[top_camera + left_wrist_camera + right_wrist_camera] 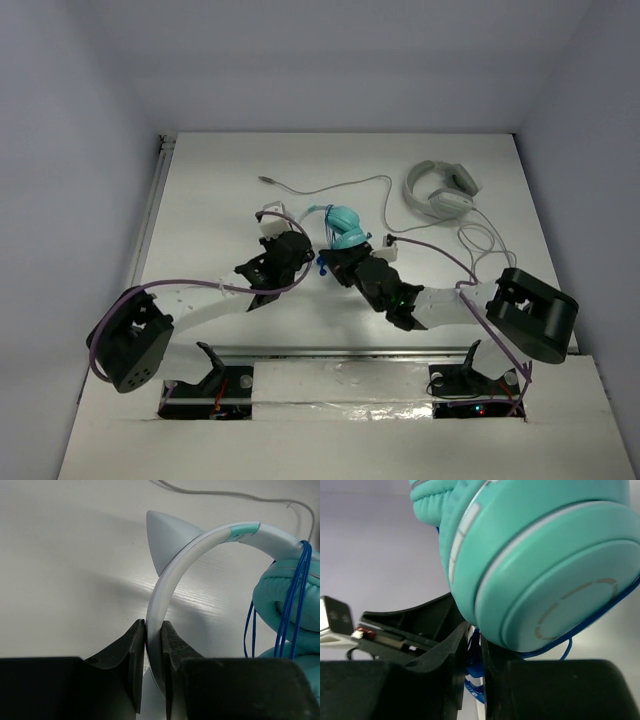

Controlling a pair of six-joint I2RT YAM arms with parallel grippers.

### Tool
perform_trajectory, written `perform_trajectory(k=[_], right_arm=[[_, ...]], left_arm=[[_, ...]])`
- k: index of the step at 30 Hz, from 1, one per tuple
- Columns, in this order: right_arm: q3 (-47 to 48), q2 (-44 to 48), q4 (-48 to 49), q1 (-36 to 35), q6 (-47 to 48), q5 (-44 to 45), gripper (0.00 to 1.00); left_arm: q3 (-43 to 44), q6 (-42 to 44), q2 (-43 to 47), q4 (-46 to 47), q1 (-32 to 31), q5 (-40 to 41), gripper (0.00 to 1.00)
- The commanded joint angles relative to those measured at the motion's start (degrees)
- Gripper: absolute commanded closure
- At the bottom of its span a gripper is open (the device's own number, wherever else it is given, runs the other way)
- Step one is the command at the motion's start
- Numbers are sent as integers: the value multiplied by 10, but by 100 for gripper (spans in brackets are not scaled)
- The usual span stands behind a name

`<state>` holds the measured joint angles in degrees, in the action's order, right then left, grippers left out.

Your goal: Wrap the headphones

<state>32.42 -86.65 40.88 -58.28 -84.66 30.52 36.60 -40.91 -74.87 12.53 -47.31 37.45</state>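
white table (200,200), headphones (345,228) midway between its side edges. left wrist view alone shows the left gripper (153,640) clenched on the headband (162,580); right wrist view shows the right gripper (475,650) pinching the blue cable (474,667).

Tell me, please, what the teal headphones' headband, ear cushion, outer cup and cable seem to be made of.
The headband looks like smooth hard plastic, judging by its soft sheen and rigid arc. The ear cushion is probably padded leatherette: matte, puffy, with a seam. The outer cup seems to be moulded satin plastic with crisp edges. The cable is thin, likely rubber- or PVC-sheathed, and slightly glossy.
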Motion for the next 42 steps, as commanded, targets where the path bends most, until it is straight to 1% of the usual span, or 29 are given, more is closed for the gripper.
perform_trajectory(k=[1, 2, 4, 6, 8, 9, 11, 12, 16, 23, 25, 27, 30, 32, 33, 34, 35, 37, 38, 40, 42], right_arm=[[35, -18, 2, 16, -48, 52, 76], [38, -21, -15, 16, -52, 49, 74], [47, -31, -34, 21, -55, 36, 73], [69, -40, -70, 27, -53, 30, 69], [86, -57, -97, 33, -53, 12, 68], [89, -62, -99, 33, -52, 8, 63], [98, -78, -117, 33, -49, -11, 63], [107, -82, -124, 38, -45, -13, 58], [112, -77, -152, 38, -38, -19, 58], [103, -20, -177, 38, 0, 4, 58], [106, 8, -190, 38, 13, 25, 59], [112, 33, -208, 38, 49, 38, 61], [118, 92, -229, 38, 101, 60, 62], [123, 141, -266, 38, 130, 97, 65], [121, 159, -270, 38, 146, 109, 67], [120, 176, -275, 38, 162, 124, 73], [120, 207, -300, 38, 178, 132, 80], [105, 241, -309, 38, 202, 146, 97], [97, 258, -314, 38, 228, 149, 99], [77, 309, -324, 38, 254, 149, 100], [70, 351, -362, 38, 277, 152, 100]], left_arm=[[44, 14, -7, -14, -42, -37, 100], [52, 16, -11, -20, -42, -37, 100], [54, 18, -19, -30, -47, -44, 100], [43, 18, -15, -22, -47, -55, 100], [43, 21, -18, -20, -47, -62, 100], [45, 20, -22, -24, -47, -71, 100], [46, 17, -33, -27, -47, -82, 100], [44, 14, -34, -24, -47, -91, 100], [42, 10, -36, -23, -47, -98, 100], [58, 15, -21, -21, -36, -121, 100], [60, 19, -16, -19, -36, -121, 100], [66, 22, -12, -24, -30, -121, 100], [68, 29, 1, -20, -23, -127, 100], [68, 29, 4, -18, -17, -129, 100], [66, 28, 5, -17, -17, -136, 100], [65, 25, 5, -16, -17, -142, 100], [60, 23, 5, -13, -17, -144, 100], [55, 22, 4, -8, -17, -152, 100], [54, 22, 3, -7, -17, -151, 100], [52, 25, -6, -2, -17, -161, 100], [55, 27, -15, -1, -17, -172, 100]])
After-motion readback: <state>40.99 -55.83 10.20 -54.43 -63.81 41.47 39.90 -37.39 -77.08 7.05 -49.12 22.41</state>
